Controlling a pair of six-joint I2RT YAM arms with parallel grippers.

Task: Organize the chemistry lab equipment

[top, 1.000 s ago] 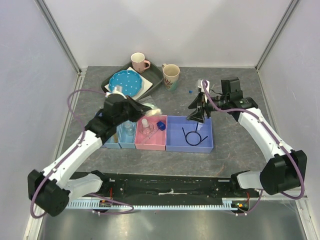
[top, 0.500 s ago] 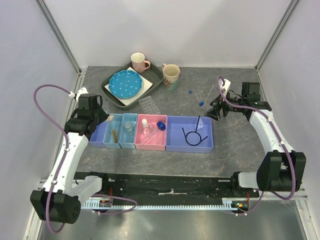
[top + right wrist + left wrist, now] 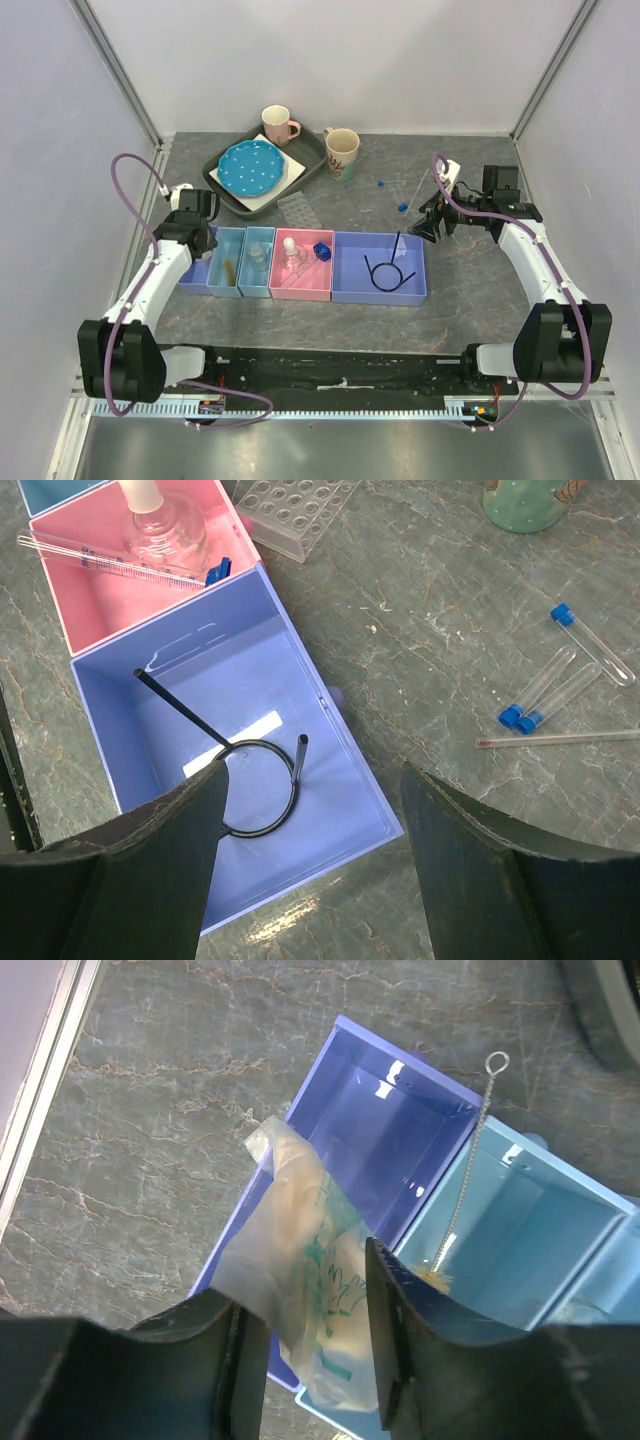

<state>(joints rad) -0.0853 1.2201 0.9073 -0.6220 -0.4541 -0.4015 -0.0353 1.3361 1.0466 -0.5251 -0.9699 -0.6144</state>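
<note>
My left gripper (image 3: 196, 216) (image 3: 310, 1295) is opening to let go of a clear packet (image 3: 300, 1260) with green print over the far-left purple-blue bin (image 3: 380, 1130) (image 3: 197, 272). The light blue bin (image 3: 520, 1220) beside it holds a tan-tipped wire stick (image 3: 465, 1170) (image 3: 231, 270). The pink bin (image 3: 300, 288) holds a small clear bottle (image 3: 291, 255) (image 3: 160, 530) and a blue cap-like piece (image 3: 321, 250). My right gripper (image 3: 428, 225) (image 3: 315, 800) is open and empty above the right edge of the large bin (image 3: 330, 850), where the black looped wire (image 3: 262, 790) (image 3: 385, 270) lies.
Blue-tipped tubes (image 3: 560, 680) (image 3: 400, 195) lie loose on the table behind the large bin. The clear welled tray (image 3: 298, 210) (image 3: 300, 510) lies behind the bins. A dark tray (image 3: 222, 185) with the blue dotted plate (image 3: 250, 168), a pink mug (image 3: 277, 125) and a beige mug (image 3: 342, 150) stand at the back.
My left arm swung from over the middle bins to the far-left bin, carrying the packet. My right arm drew back right from the large bin, then stayed still.
</note>
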